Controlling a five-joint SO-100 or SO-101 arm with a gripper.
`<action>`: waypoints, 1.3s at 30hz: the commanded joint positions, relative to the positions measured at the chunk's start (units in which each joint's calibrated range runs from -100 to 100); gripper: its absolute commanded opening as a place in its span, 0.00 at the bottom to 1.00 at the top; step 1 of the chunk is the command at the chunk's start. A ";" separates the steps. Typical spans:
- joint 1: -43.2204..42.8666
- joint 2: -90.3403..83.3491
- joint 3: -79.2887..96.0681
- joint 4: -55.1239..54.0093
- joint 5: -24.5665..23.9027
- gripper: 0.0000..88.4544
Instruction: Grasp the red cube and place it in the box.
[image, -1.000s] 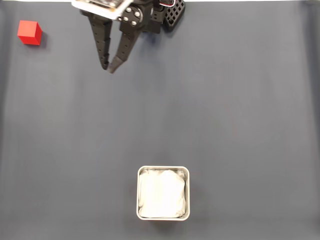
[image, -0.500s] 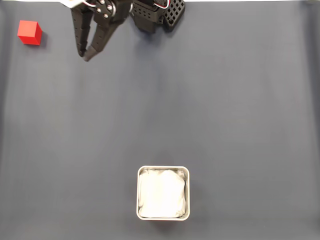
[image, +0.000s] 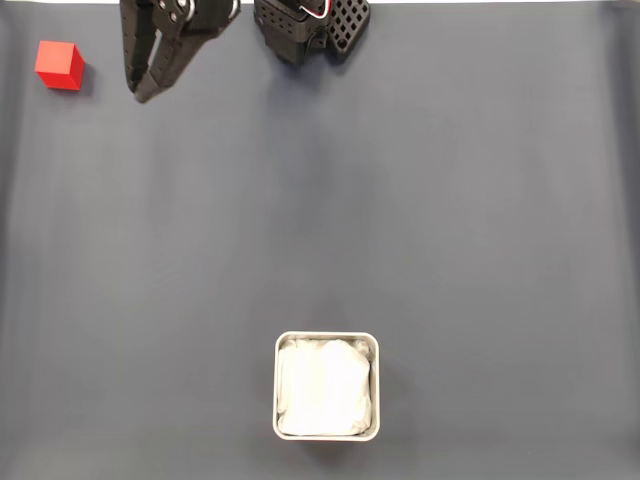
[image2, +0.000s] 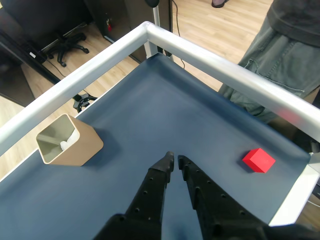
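Table (image: 450, 200): dark blue-grey surface with a pale metal rim seen in the wrist view; a person's legs stand beyond that rim.

Box (image: 326, 386): white-lined, near the bottom edge of the fixed view, centre. In the wrist view it (image2: 69, 141) appears tan-sided and holds no cube.

Gripper (image: 141, 92): at the top of the fixed view, left of centre, over bare table. In the wrist view the fingers (image2: 165, 165) are nearly together with only a thin gap, and grip nothing.

Red cube (image: 59, 65): resting on the table in the top left corner of the fixed view, near the gripper but apart from it, and well apart from the box.

Progress: judged early. Nothing grasped; grasp, carry and release remain.

Markings: no readable writing or brand found
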 joint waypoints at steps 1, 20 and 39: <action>2.32 -1.75 -0.23 0.34 -0.34 0.00; 14.53 -1.75 1.69 -0.31 -0.49 0.00; 26.04 -1.49 4.43 -0.48 -0.39 0.00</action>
